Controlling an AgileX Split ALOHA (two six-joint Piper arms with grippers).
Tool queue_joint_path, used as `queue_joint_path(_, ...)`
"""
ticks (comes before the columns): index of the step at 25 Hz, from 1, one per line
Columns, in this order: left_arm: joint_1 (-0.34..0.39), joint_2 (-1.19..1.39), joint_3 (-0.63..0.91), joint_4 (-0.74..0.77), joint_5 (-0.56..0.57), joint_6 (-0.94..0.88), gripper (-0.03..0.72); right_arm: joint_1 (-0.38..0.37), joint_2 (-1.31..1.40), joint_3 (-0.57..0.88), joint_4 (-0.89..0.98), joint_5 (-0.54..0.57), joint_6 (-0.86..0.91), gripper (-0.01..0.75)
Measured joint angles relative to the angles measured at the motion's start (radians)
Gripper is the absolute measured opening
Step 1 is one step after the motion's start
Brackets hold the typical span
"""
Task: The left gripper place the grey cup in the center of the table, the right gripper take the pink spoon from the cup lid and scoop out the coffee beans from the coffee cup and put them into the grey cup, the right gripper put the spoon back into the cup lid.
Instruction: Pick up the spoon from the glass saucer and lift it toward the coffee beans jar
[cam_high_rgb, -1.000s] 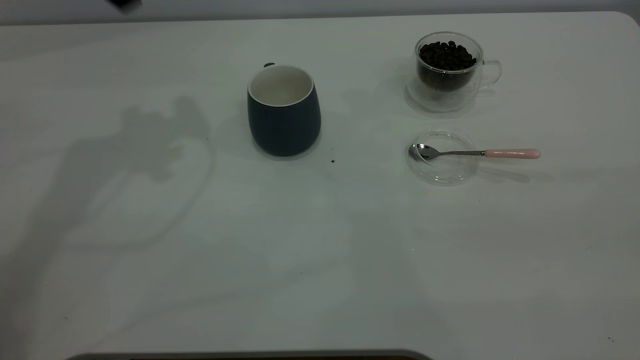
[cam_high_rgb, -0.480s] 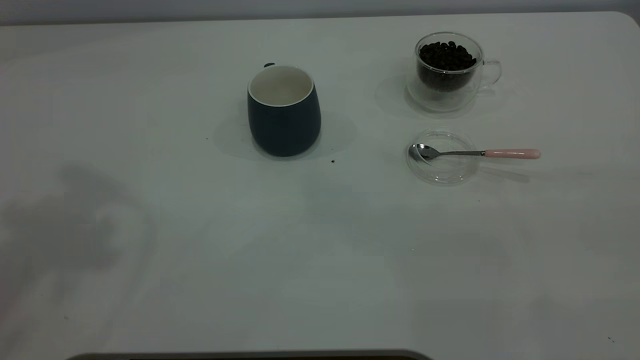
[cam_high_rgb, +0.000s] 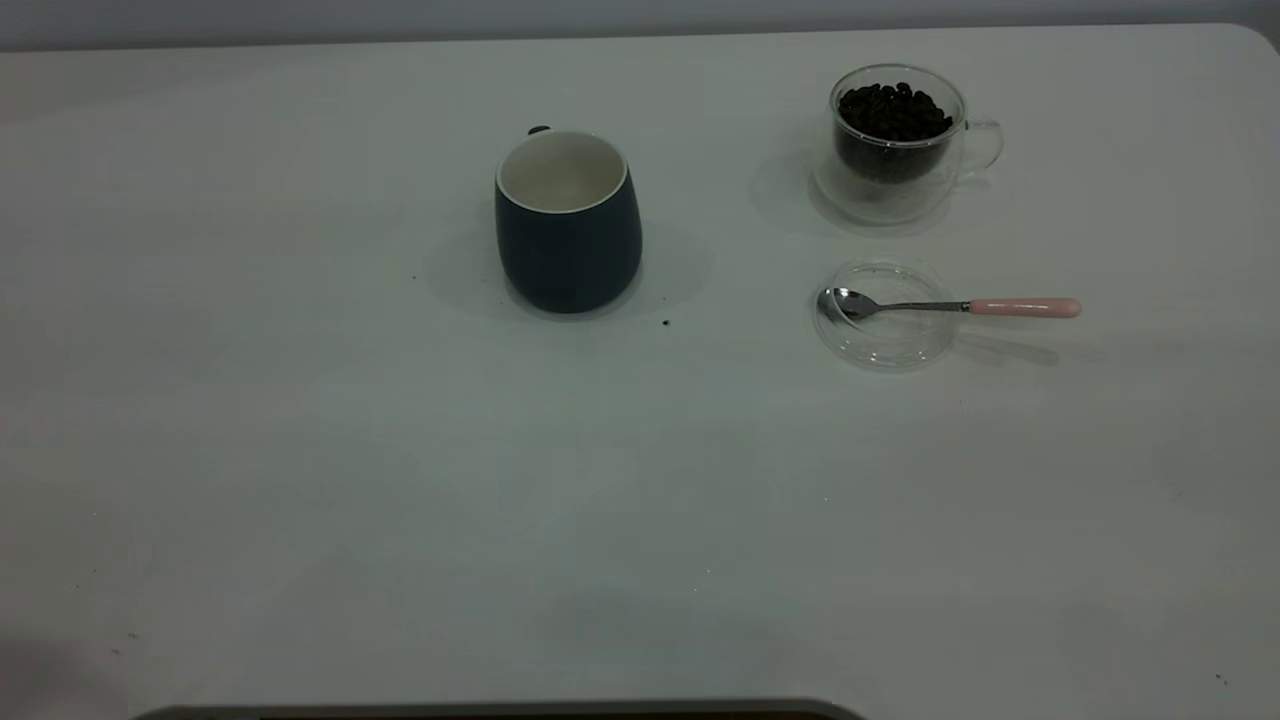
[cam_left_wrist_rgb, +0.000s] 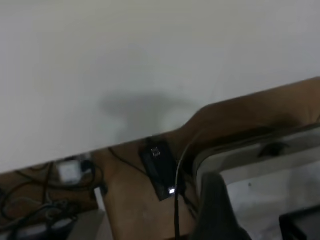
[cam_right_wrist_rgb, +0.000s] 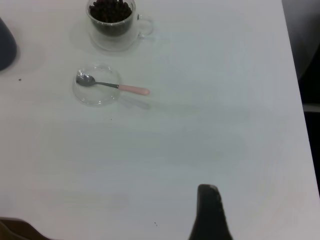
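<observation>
White worktop (cam_high_rgb: 300, 450) fills the exterior view, and neither arm shows in it. Taking the lid (cam_high_rgb: 884, 316) as landmark: the clear lid lies on the right half of the worktop, and the spoon (cam_high_rgb: 950, 305) rests across it, bowl inside the lid, pink handle sticking out past the rim away from the cup (cam_high_rgb: 567, 222). That dark grey cup stands upright, well apart from the lid towards the middle, white inside, looking empty. Beyond the lid, near it, sits the glass coffee cup (cam_high_rgb: 897, 140), full of dark beans. The right wrist view looks from well back at lid, spoon and coffee cup; one dark finger (cam_right_wrist_rgb: 210, 212) shows, so whether those fingers are open I cannot tell. The left wrist view looks off the worktop edge at cables (cam_left_wrist_rgb: 30, 210); its fingers' state I cannot tell either.
</observation>
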Motion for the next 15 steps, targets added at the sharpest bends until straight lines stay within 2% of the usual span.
queue_joint_path(5, 0.0, -0.228, 0.139, 0.091, -0.02, -0.097, 0.586, 0.0, 0.0, 0.0, 0.0, 0.0, 0.0, 0.579)
queue_joint_path(15, 0.0, -0.505, 0.193, 0.135, 0.004, -0.119, 0.586, 0.0, 0.0, 0.0, 0.0, 0.0, 0.0, 0.579)
